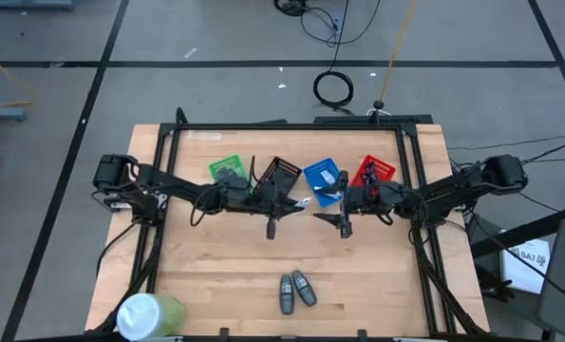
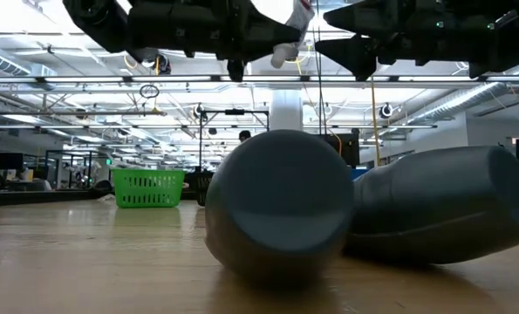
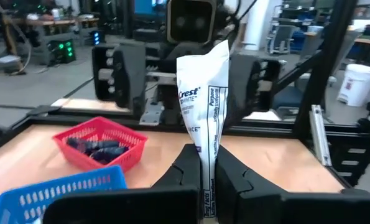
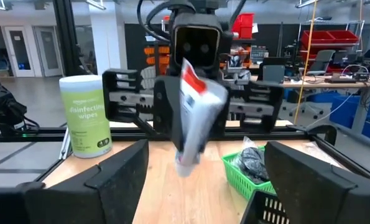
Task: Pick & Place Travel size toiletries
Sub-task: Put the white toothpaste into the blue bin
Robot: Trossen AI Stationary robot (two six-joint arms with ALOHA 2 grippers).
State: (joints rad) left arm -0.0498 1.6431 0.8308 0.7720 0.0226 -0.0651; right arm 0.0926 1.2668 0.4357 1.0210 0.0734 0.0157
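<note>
"Crest" tube [image 3: 203, 118] in left gripper [image 3: 208, 177]

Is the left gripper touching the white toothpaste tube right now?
Touching. The left wrist view shows the left gripper shut on the toothpaste tube, which stands pinched between its two fingers.

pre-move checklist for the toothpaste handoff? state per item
1. Left gripper shut on toothpaste tube: ok.
2. Right gripper open, fingers wide apart: ok.
3. Tube between the right gripper's fingers: cannot tell; in the right wrist view it hangs ahead of them.
4. Blue basket below the handoff point: ok, the grippers meet at its edge in the high view.
5. Two grey bottles clear of both arms, near the table's front edge: ok.
6. Tube upright in the grip: not ok, tilted in the right wrist view.
</note>
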